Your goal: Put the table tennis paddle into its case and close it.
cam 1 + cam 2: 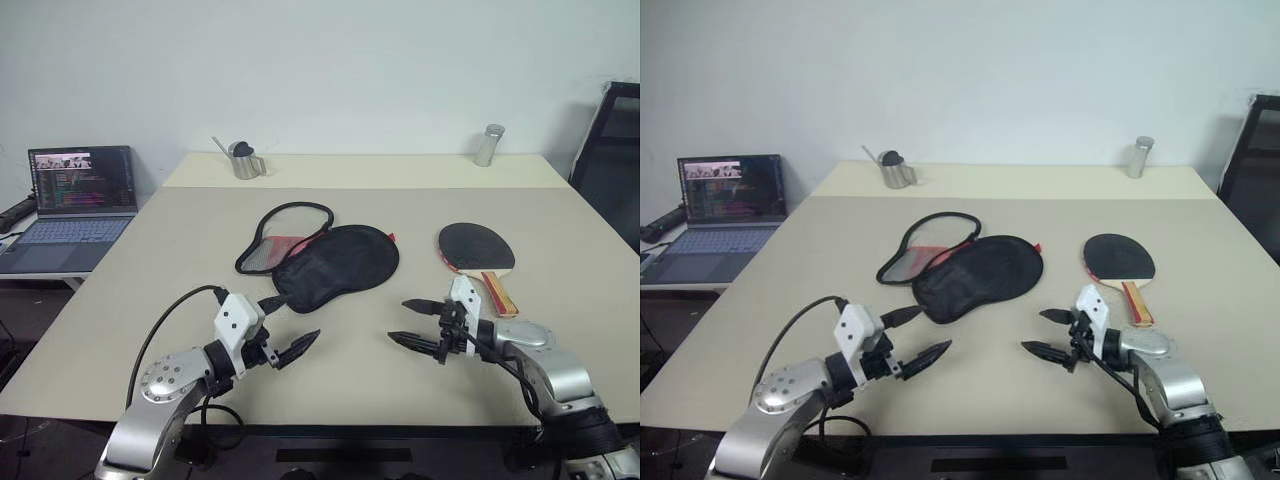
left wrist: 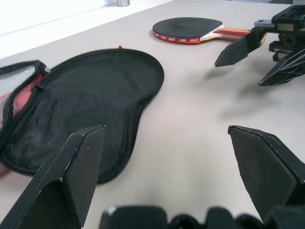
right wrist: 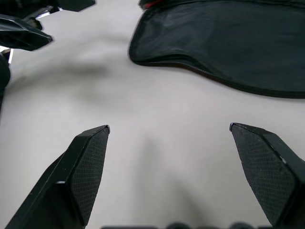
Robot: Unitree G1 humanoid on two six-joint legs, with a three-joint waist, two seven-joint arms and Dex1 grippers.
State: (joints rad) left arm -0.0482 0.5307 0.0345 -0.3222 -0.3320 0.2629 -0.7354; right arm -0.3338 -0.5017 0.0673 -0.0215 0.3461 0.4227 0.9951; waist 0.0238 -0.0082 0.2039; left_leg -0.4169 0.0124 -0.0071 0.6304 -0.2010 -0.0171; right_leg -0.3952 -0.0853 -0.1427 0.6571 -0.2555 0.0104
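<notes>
The case [image 1: 335, 265] lies unzipped near the middle of the beige table [image 1: 560, 215], its black fabric half spread flat and the other flap, with red lining and mesh showing, folded out toward the robot's left. The table tennis paddle [image 1: 478, 252] rests flat on the table to the right of the case and well apart from it, black rubber face away from the robot and striped wooden handle pointing back toward the near edge. The right gripper [image 1: 419, 324] hovers above the tabletop just in front of the handle's end, its two black fingers spread wide with nothing between them, aimed toward the left. The left gripper [image 1: 283, 326] hangs near the case's near rim, likewise spread wide and empty, aimed toward the right, so the two claws face each other across a bare stretch of table. At the far edge stand a small metal watering can [image 1: 243, 160] on the left and a metal shaker [image 1: 488, 145] on the right. An open laptop [image 1: 70, 205] sits on a lower side table beyond the left edge, and a dark chair [image 1: 612, 160] stands at the far right.
</notes>
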